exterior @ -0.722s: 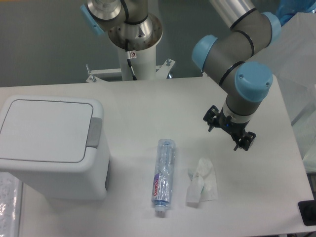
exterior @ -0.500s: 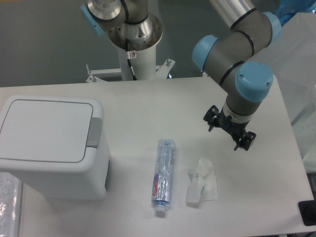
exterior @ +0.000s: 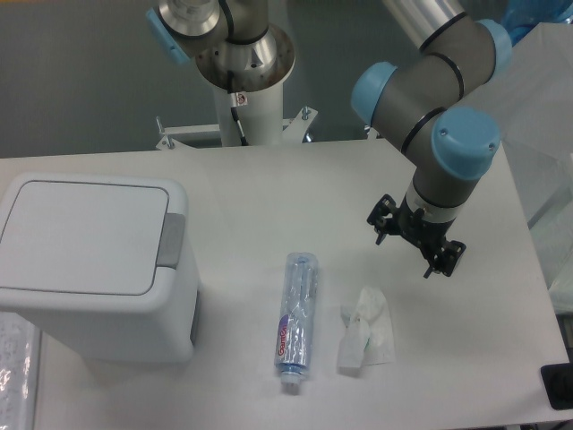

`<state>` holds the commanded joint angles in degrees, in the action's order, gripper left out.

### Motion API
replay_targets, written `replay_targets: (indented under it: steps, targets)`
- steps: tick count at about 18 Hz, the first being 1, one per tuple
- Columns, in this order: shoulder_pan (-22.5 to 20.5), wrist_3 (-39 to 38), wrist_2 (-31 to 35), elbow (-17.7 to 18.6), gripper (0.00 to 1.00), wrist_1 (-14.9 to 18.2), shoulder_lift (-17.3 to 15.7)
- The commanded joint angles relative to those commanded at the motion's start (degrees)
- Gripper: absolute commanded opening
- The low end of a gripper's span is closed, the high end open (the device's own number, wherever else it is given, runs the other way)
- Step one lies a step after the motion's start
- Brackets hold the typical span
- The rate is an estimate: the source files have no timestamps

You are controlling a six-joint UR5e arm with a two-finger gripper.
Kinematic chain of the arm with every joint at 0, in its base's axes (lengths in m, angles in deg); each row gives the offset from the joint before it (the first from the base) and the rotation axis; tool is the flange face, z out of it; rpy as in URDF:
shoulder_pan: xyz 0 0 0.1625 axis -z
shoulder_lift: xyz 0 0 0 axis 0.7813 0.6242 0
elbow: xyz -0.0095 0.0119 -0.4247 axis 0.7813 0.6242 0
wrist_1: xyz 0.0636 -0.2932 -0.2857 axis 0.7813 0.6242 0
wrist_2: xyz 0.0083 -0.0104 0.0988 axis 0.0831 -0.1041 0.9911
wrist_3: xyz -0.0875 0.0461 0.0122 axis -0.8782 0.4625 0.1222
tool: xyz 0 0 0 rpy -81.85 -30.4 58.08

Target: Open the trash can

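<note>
The trash can is a big white boxy bin at the table's left, its flat lid down and shut. A grey push-button tab sits on the lid's right rim. My gripper hangs over the right part of the table, far from the bin. Its two black fingers stand apart with nothing between them, so it is open.
A clear plastic bottle lies on its side in the middle of the table. A crumpled white tissue lies just right of it, below the gripper. The robot's base column rises at the back edge.
The gripper has barely moved. The bin, bottle and tissue have not moved.
</note>
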<state>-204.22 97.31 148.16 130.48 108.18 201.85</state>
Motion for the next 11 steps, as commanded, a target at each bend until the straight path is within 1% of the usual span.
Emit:
replay_targets:
  steps: [2, 4, 5, 7, 9, 11]
  targets:
    - [0.35, -4.03, -3.77, -0.17, 1.0, -0.09, -0.61]
    - [0.7, -9.13, -7.99, -0.18, 1.0, -0.09, -2.19]
    - [0.71, -12.46, -10.88, -0.44, 1.0, 0.0, -2.55]
    - [1.14, -19.84, -18.87, -0.88, 1.0, 0.0, -2.64]
    - [1.41, -25.3, -25.3, -1.49, 1.0, 0.0, -2.81]
    - [2.72, -28.39, -27.08, -1.67, 1.0, 0.0, -3.77]
